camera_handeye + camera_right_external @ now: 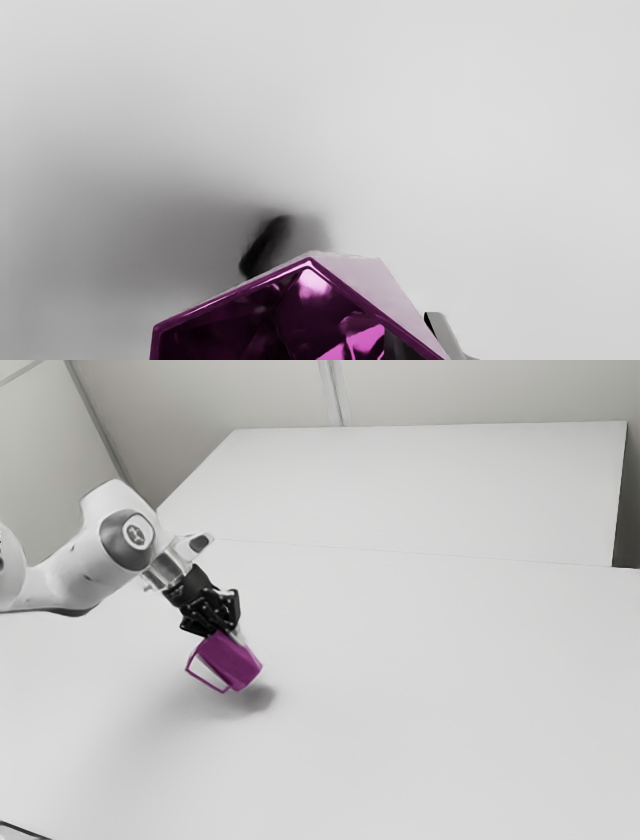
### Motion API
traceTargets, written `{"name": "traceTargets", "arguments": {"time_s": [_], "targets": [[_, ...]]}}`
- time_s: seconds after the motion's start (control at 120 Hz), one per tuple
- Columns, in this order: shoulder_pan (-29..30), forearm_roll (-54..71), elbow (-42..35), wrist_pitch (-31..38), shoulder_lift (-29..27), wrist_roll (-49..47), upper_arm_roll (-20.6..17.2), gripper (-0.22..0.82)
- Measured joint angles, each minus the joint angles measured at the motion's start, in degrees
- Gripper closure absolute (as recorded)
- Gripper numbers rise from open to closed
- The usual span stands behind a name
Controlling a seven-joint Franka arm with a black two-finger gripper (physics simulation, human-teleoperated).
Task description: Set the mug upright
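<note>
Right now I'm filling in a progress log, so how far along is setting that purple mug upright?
Done, it seems: the black two-finger hand grips the faceted purple mug by its wall near the rim. In hand: righting it; the mug slants, mouth toward the hand. Left: straightening it, resting its base flat on the smooth white table, and letting go.

no readable text or numbers, small round emblem (136, 535) on the white arm (80, 572), illegible
</note>
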Motion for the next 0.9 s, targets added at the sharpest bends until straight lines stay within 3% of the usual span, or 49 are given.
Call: {"name": "traceTargets", "arguments": {"time_s": [0.267,0.533,0.9], "targets": [[-5.09,20.49,-1.22,6.71,-0.12,-20.06,-0.04,0.78],[-8.12,27.32,-4.44,13.37,0.02,-33.69,-0.09,0.78],[-8.28,37.74,-4.53,17.2,0.23,-45.75,-0.12,0.78]]}}
